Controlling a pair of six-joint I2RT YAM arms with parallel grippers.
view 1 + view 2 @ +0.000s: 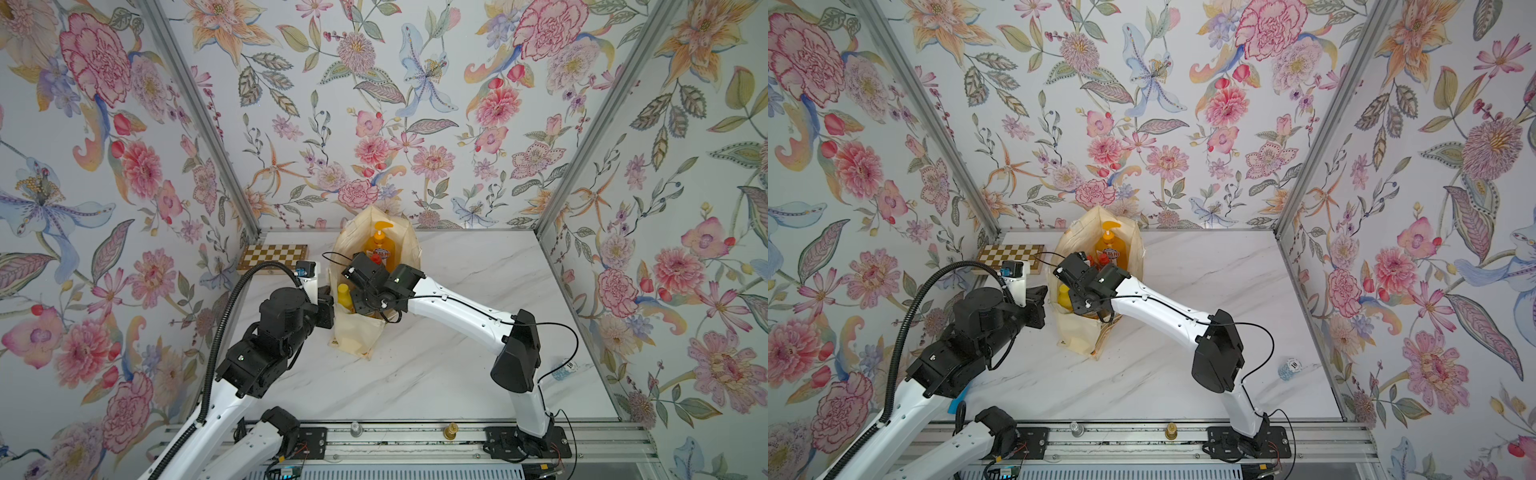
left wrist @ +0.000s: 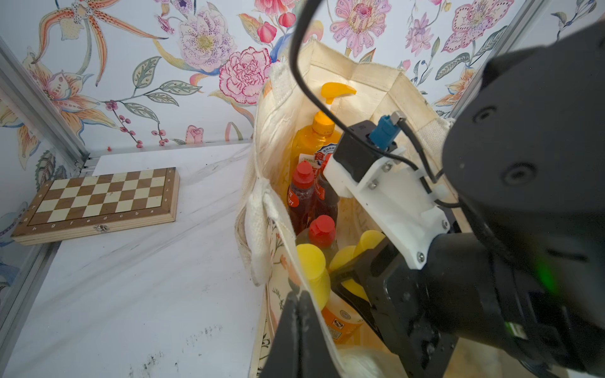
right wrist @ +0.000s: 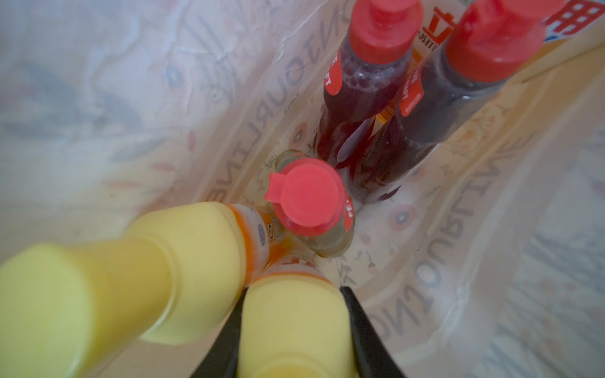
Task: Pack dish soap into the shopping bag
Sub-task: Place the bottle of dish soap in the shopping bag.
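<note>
right gripper (image 3: 294, 289) clamped on yellow-capped bottle (image 3: 294, 333) by its cap, upright inside shopping bag (image 1: 357, 332) near the bench (image 1: 457, 332) back edge | left gripper (image 2: 298, 314) fully closed at bag rim; we judge it pinches canvas to hold mouth open

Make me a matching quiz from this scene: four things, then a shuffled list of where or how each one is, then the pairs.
1 pump bottle
2 chessboard
3 right gripper
4 left gripper

A jaws shut, holding no bottle, at the shopping bag's side
B lying flat on the table, apart from the bag
C standing inside the bag, at its far end
D jaws shut on a yellow-capped bottle inside the bag

Pairs: 1-C, 2-B, 3-D, 4-A
</note>
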